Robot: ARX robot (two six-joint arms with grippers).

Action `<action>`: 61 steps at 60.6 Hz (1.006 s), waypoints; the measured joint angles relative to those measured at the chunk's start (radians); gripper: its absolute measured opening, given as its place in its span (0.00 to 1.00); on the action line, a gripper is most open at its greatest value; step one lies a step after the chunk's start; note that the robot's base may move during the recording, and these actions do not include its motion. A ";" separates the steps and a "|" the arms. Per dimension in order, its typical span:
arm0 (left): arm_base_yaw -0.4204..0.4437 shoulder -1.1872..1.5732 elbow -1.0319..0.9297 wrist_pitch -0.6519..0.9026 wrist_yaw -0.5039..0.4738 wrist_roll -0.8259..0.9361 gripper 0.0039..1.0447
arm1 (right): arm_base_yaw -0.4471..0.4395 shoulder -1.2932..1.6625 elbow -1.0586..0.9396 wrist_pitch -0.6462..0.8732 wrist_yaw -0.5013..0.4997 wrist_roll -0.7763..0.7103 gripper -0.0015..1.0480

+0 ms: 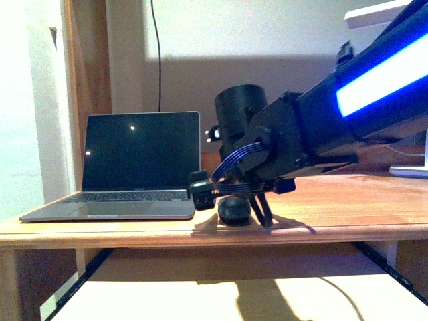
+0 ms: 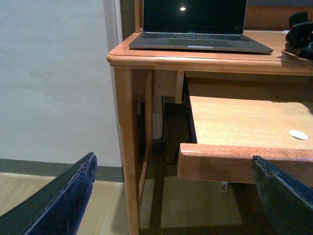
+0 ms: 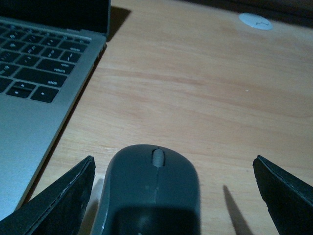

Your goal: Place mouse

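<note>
Honey-coloured wood, smooth and faintly grained, carries everything here. On the tabletop (image 1: 348,207) the mouse (image 3: 149,191) sits flat, a dark grey rounded dome with a pale scroll wheel. It is just beside the right edge of the open laptop (image 1: 140,167), whose matte silver body holds a glossy black screen. That is the natural spot for a hand working the keyboard, which is likely why the mouse belongs there.

The right claw (image 3: 173,164) hangs low over it, its black fingers (image 3: 68,200) spread wide on either side. Gaps show between them and the shell, so it grips nothing and the mouse's weight is on the wood. If that spot is the goal, I judge the placing as good as done.

The left claw (image 2: 173,159) is low by the desk's corner leg, also spread open and empty, well apart from the work. A small flat white disc (image 3: 255,21) lies further back on the tabletop.
</note>
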 joint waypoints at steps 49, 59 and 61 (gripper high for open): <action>0.000 0.000 0.000 0.000 0.000 0.000 0.93 | -0.522 -1.148 -1.569 0.333 -1.034 -0.003 0.93; 0.000 0.000 0.000 0.000 0.000 0.000 0.93 | -0.446 -1.159 -1.656 0.363 -0.984 -0.021 0.93; 0.000 0.000 0.000 0.000 0.000 0.000 0.93 | -0.423 -1.143 -1.666 0.385 -0.961 -0.022 0.93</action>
